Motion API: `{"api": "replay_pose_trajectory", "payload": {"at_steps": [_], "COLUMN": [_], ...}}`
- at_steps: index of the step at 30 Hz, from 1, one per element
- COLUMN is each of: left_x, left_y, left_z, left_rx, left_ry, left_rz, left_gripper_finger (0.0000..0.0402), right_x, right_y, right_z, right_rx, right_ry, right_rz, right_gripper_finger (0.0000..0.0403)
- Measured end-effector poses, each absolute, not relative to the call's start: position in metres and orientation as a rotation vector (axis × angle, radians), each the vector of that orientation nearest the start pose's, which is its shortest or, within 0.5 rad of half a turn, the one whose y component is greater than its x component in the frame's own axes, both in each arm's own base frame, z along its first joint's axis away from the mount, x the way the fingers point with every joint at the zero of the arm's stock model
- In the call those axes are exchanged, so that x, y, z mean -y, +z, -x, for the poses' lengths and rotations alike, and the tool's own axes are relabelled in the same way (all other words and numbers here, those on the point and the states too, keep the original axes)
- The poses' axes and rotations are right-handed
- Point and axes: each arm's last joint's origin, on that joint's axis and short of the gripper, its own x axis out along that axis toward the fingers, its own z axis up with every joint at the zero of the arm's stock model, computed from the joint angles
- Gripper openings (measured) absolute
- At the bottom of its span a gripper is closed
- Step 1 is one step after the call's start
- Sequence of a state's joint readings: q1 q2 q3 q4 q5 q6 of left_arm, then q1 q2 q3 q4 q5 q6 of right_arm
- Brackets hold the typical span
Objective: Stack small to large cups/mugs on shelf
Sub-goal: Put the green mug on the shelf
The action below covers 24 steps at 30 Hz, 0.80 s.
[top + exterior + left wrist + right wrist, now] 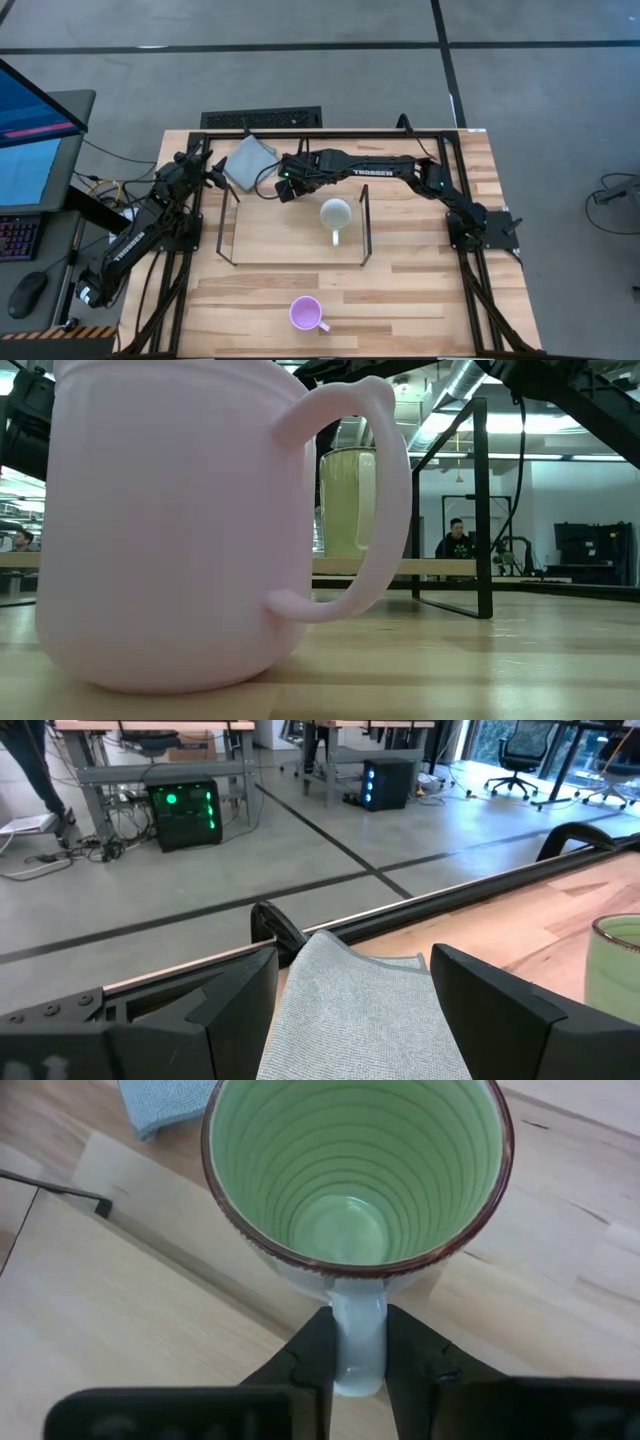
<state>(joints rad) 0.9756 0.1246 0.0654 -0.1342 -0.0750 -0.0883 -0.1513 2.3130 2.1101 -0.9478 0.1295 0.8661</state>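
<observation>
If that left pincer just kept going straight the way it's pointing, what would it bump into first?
Most likely the grey cloth. In the left wrist view it lies directly ahead of the left pincer, in the gap between its open fingers. How far off it is, I can't judge.

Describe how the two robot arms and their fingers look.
Both arms are dark, almost black, built of jointed segments. The right arm carries white TROSSEN lettering along its long link, and the left arm carries the same white lettering. Black cables run along them. The left gripper's fingers are broad, flat, matte black plates; the right gripper's fingers are black too, with angled tips.
</observation>
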Motion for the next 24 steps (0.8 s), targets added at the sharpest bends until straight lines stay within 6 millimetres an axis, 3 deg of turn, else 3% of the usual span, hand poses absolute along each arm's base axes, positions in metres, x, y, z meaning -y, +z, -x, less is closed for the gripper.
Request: {"api": "replay_pose_trajectory", "payload": {"at_steps": [24], "left_x": [-0.085], "left_y": [0.163], "left_z": [-0.055], "left_rx": [-0.141], "left_ry": [1.055], "left_rz": [0.172], "left_gripper_finger": [0.0254], "right_x": [0.067], "right_y": [0.220], "right_z": [-0.485], "right_rx": [-0.987], "right_ry": [-0.695], "right_rz": [-0.775], "right_gripper_finger": [0.0093]}}
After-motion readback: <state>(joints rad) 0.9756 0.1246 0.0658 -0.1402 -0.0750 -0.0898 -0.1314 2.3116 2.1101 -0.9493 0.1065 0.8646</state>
